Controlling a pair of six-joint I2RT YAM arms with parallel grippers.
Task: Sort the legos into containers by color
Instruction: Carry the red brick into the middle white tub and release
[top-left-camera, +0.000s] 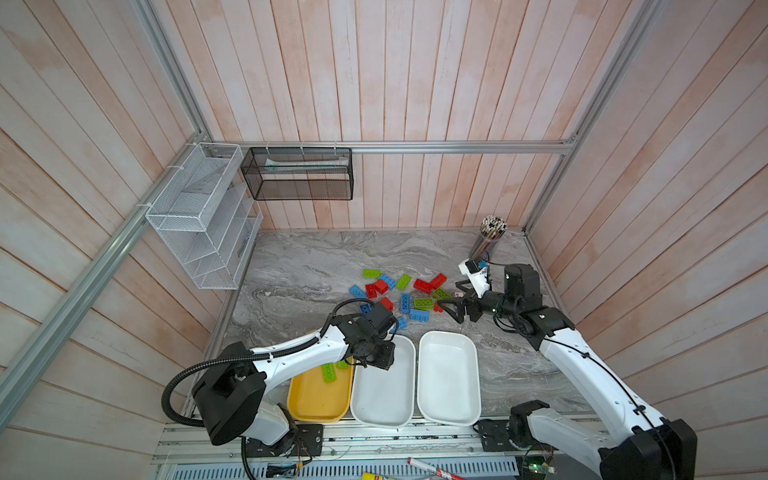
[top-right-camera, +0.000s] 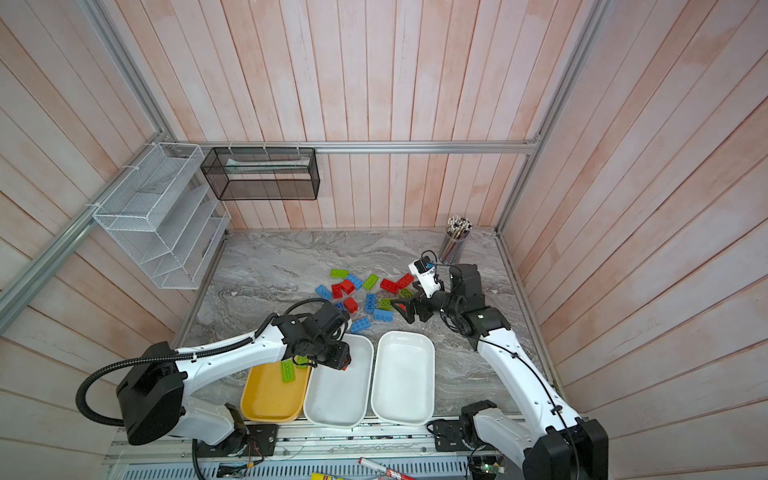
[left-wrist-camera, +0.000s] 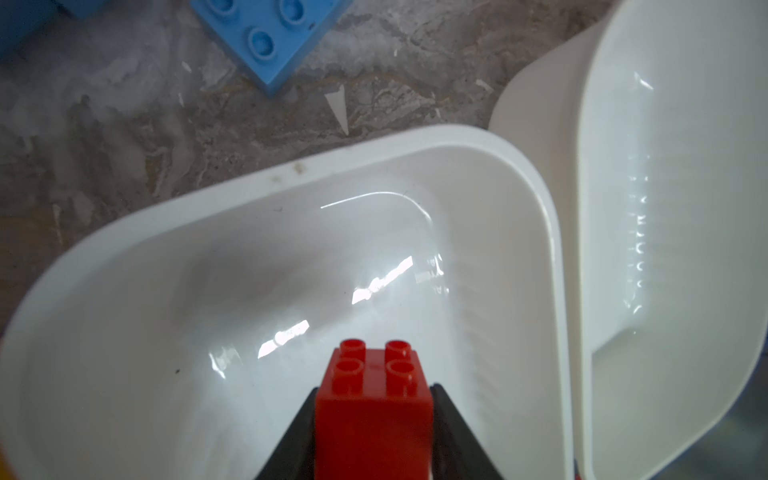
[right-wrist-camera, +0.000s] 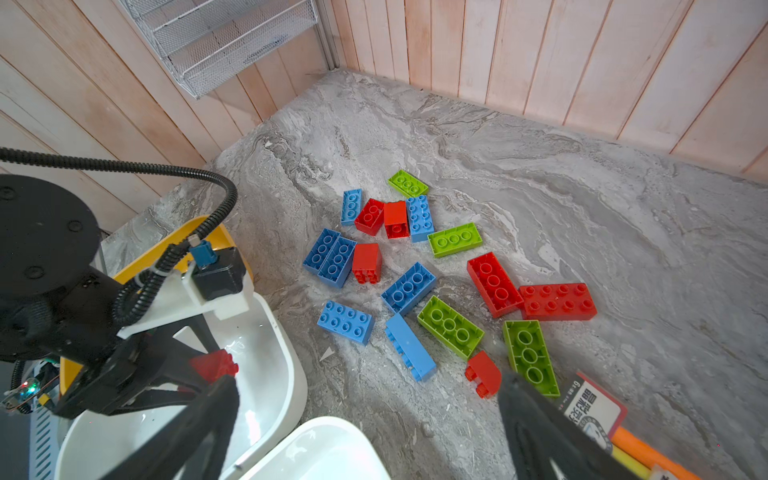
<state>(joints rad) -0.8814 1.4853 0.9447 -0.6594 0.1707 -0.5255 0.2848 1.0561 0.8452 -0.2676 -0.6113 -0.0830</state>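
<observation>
1. Left wrist view: the left gripper (left-wrist-camera: 374, 401) clasps a small red brick (left-wrist-camera: 372, 419) by its two flanks, studs pointing away from the claw. The brick hangs over the bare floor of the middle white tray (left-wrist-camera: 249, 270).
2. In both top views that tray sits at six o'clock on the marble table (top-left-camera: 311, 266). The yellow tray (top-left-camera: 316, 399) is just beside it at nine o'clock, and the other white tray (top-left-camera: 449, 374) is close against it at three o'clock.
3. Two green bricks (top-left-camera: 329, 372) lie in the yellow tray, at its twelve o'clock end.
4. Loose legos (top-left-camera: 423, 285) in red, green and blue lie scattered near the table's centre, at twelve o'clock from the trays.
5. At the three o'clock edge of that scatter, the right gripper (top-left-camera: 451, 296) stands with its jaws spread wide apart around bare table. In the right wrist view a small rounded red brick (right-wrist-camera: 484, 374) and a long green brick (right-wrist-camera: 530, 357) lie just beside one of its fingers (right-wrist-camera: 536, 415).
6. A pencil cup (top-left-camera: 488, 239) stands in the table's one o'clock corner.
</observation>
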